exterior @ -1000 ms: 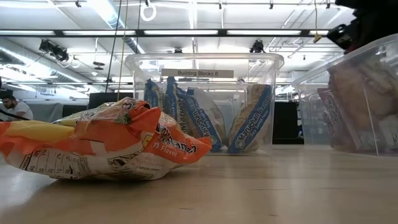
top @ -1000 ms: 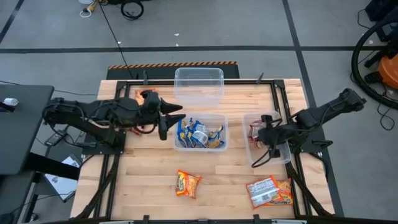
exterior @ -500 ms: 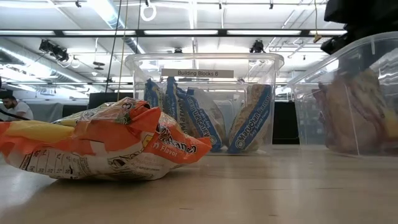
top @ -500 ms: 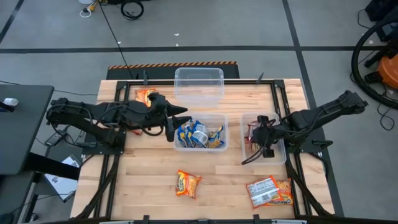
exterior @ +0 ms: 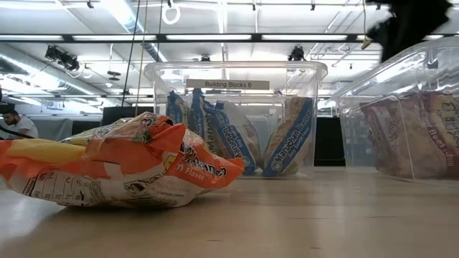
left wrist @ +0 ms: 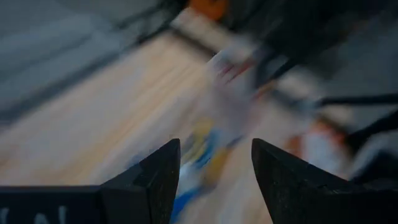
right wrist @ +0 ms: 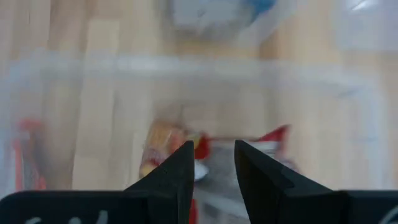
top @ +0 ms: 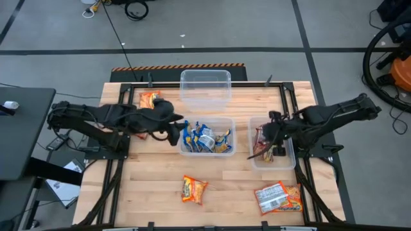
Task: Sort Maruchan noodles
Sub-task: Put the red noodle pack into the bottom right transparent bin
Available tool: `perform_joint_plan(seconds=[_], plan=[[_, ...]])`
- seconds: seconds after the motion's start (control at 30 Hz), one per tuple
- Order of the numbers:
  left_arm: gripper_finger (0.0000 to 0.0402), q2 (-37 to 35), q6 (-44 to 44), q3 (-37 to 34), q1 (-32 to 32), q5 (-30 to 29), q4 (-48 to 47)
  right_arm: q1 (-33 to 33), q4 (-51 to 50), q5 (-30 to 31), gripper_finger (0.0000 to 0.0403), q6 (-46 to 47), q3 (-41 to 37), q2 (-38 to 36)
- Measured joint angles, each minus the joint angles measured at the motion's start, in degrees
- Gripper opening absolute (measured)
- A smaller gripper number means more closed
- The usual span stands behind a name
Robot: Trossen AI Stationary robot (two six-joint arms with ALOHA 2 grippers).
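Blue-silver packets (top: 205,138) stand on edge in the middle clear tub (top: 232,122), which shows again in the low view as the middle tub (exterior: 301,72). Red-white packets (top: 264,146) lie in the right tub (top: 290,162), the same right tub (exterior: 358,100) in the low view. One orange packet (top: 194,189) lies flat on the table and fills the low view's left as the orange packet (exterior: 115,165). Another orange packet (top: 149,99) lies by the far-left corner. My left gripper (top: 172,130), open, hovers by the middle tub's left wall. My right gripper (top: 270,127), open, hangs over the right tub.
An empty clear tub (top: 205,74) stands at the table's far edge. A red-white packet with an orange one beside it (top: 278,197) lies near the table's near right corner. Bare wood spreads between the tubs and the near edge.
My right gripper has stayed over the right tub and moved a little toward the far edge. That tub's packets now lean against its wall. My left gripper has shifted slightly toward the near edge beside the middle tub.
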Motion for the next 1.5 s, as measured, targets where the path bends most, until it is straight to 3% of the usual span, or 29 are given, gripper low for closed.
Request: perform_joint_plan(seconds=[0.23, 0.43, 0.63, 0.93, 1.03, 1.17, 1.33, 1.5], plan=[[0.0203, 0.37, -14.75, -0.02, 4.84, -0.52, -31.46, 0.00, 3.07, 11.89, 0.0121, 3.97, 11.99, 0.00], [0.0203, 0.35, -15.88, -1.34, 17.09, 7.05, -40.83, -1.67, 10.29, 18.80, 0.0128, 10.32, 16.24, -0.04], [0.0203, 0.37, -7.74, -13.17, 32.90, 13.81, -37.38, -3.01, 17.06, 20.81, 0.0145, 11.25, 16.19, 1.90], [0.0203, 0.63, 0.51, -32.21, 48.01, 18.34, -13.03, -3.65, 21.75, 20.75, 0.0148, 15.95, 16.17, 8.05], [0.0203, 1.55, 2.05, -33.79, 50.55, 17.30, -6.34, -3.69, 21.87, 20.75, 0.0148, 15.70, 16.17, 10.10], [0.0195, 5.45, 1.14, -32.86, 53.35, 19.50, -7.60, -4.86, 22.21, 20.52, 0.0147, 12.68, 16.15, 12.18], [0.0159, 11.12, -7.25, -32.44, 53.19, 17.67, -6.56, -8.22, 27.10, 20.09, 0.0147, 5.78, 16.08, 13.81], [0.0118, 14.93, -14.23, -32.41, 52.36, 15.72, -6.78, -12.11, 33.93, 15.52, 0.0149, -1.63, 16.08, 14.08]])
